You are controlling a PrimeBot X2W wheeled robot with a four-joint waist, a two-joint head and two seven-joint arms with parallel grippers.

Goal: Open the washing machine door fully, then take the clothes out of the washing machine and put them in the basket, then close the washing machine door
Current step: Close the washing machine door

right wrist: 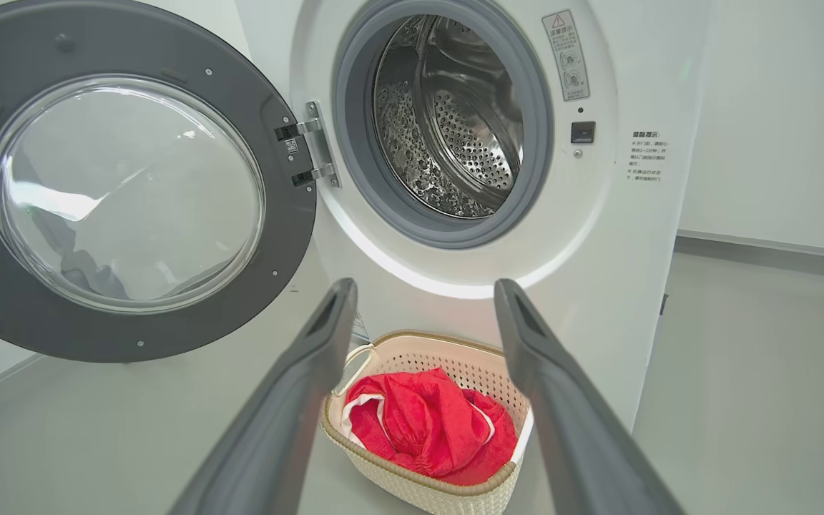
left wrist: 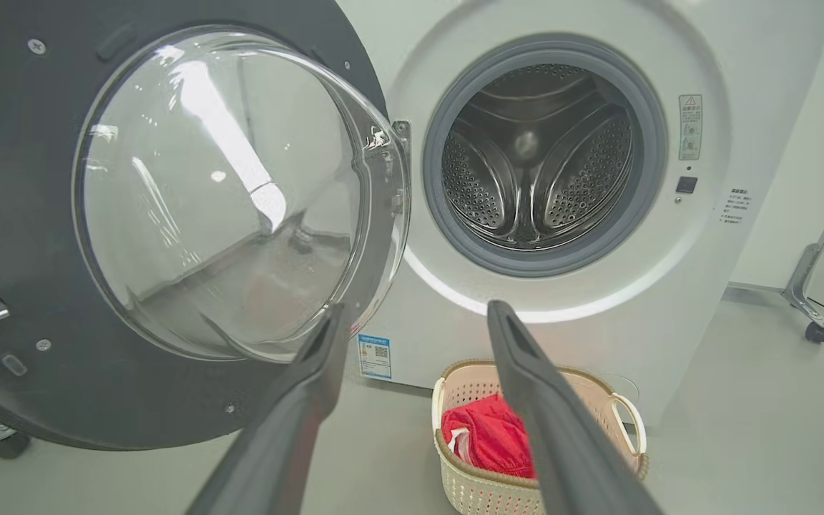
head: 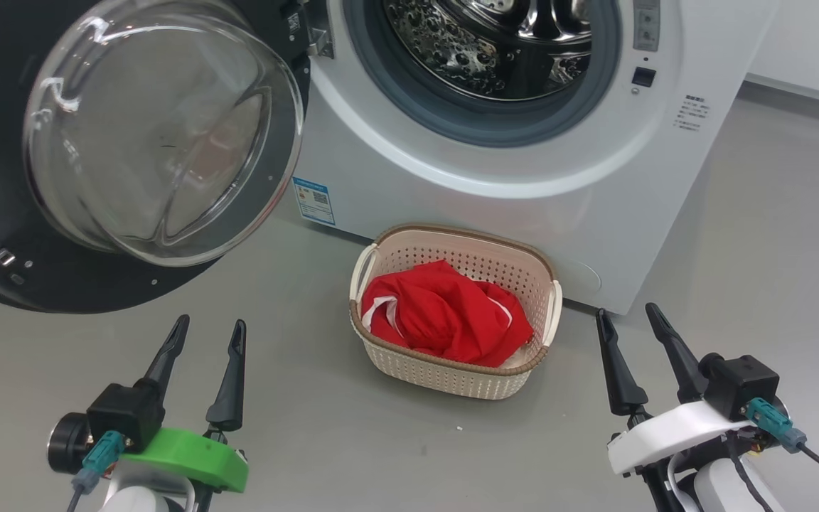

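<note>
The white washing machine [head: 452, 185] stands ahead with its steel drum [left wrist: 537, 154] showing no clothing. Its round black-rimmed door [head: 161, 135] hangs swung wide to the left. Red clothes [head: 445, 313] with white trim lie bunched in the cream basket [head: 530, 299] on the floor in front of the machine. My left gripper [head: 210, 331] is open, low and left of the basket, with nothing between its fingers. On the basket's right, my right gripper [head: 626, 316] is open and holds nothing. The clothes [right wrist: 430, 425] and basket [right wrist: 448, 493] lie between the right gripper's fingers [right wrist: 326, 336] in the right wrist view.
Grey floor [head: 310, 427] spreads around the basket. A blue label [head: 313, 200] marks the machine's lower left corner. A wheeled metal stand leg [left wrist: 809, 286] stands to the machine's right in the left wrist view. A white wall [right wrist: 777, 114] runs behind on the right.
</note>
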